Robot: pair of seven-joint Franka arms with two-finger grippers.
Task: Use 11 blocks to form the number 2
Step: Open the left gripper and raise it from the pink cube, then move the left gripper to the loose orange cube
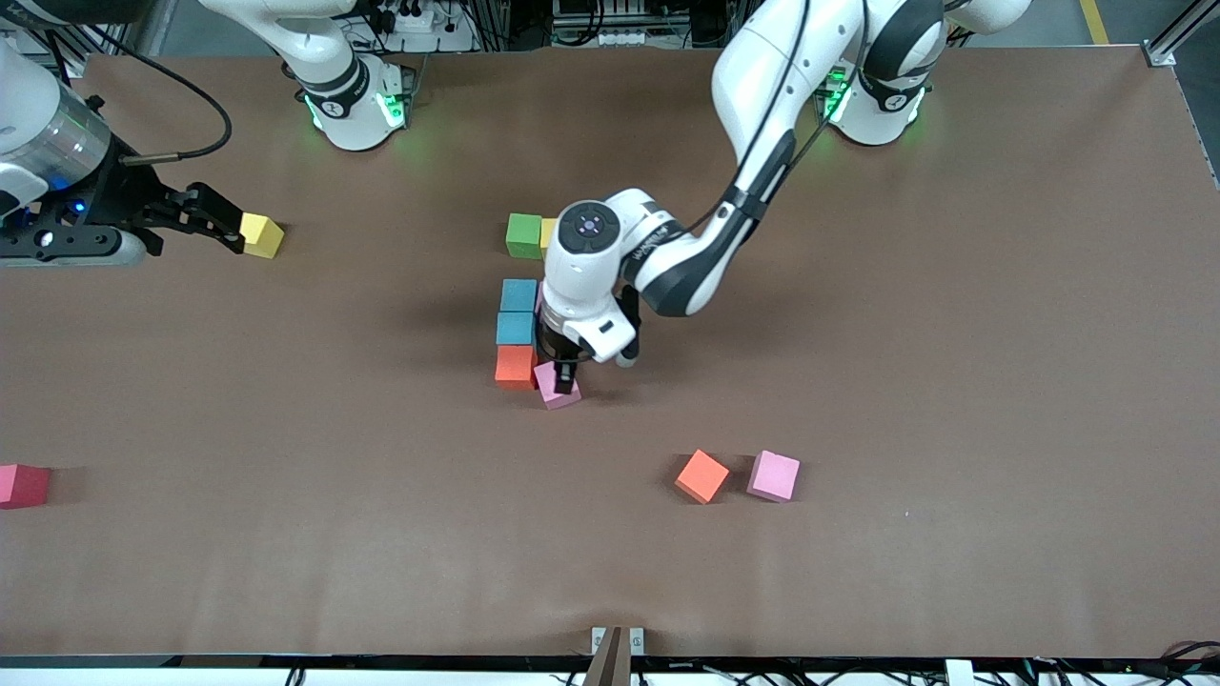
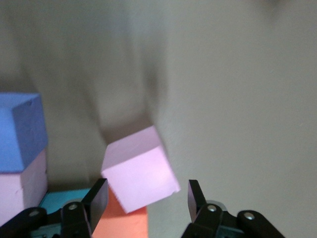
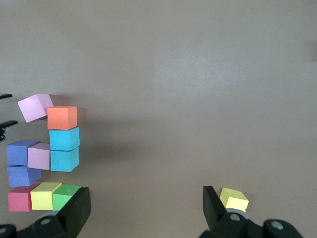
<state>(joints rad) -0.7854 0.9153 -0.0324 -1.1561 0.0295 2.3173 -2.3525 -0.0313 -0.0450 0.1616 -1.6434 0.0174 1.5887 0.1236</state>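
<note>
the left gripper (image 1: 564, 379) is above a tilted pink block (image 1: 556, 386); its fingers (image 2: 97, 197) stand half open, not clearly gripping it. the block sits askew on the bench (image 1: 858, 333) beside the orange block (image 1: 516, 365) at the unfinished number 2 (image 3: 44, 158). the right gripper (image 1: 229, 229) waits, fingers wide open, high above the table, a yellow block (image 1: 261, 234) far below.
</note>
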